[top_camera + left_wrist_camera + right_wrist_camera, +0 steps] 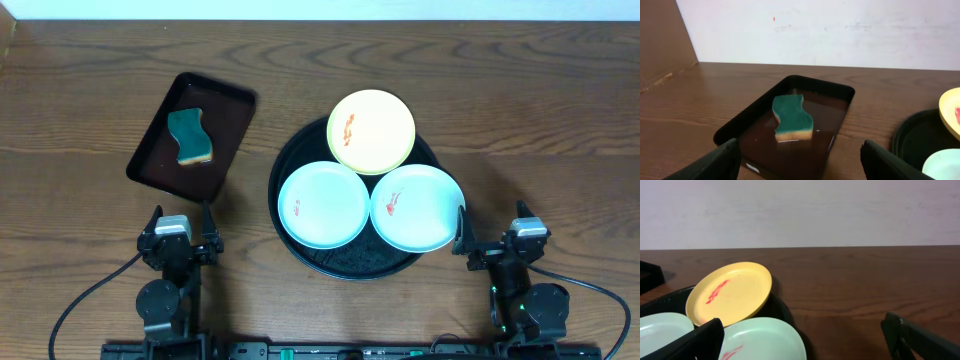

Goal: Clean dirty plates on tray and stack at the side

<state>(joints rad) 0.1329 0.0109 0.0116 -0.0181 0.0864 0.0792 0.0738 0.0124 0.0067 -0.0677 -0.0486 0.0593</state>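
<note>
A round black tray (350, 266) holds three plates. The pale yellow plate (371, 131) lies tilted over the tray's far rim, with a red-orange smear on it. Two pale blue-white plates, one on the left (323, 205) and one on the right (417, 207), lie side by side in front, each with a small red smear. My left gripper (183, 222) stands open near the table's front edge, left of the tray, with nothing between its fingers. My right gripper (490, 235) stands open just right of the tray, beside the right plate (760, 340), and is empty. The yellow plate (730, 294) shows ahead in the right wrist view.
A dark brown rectangular tray (228, 108) lies at the left, wet inside, with a green-topped sponge (189, 137) in it. It sits directly ahead of the left gripper (800, 165), sponge (792, 119) in its middle. A wall stands behind the table.
</note>
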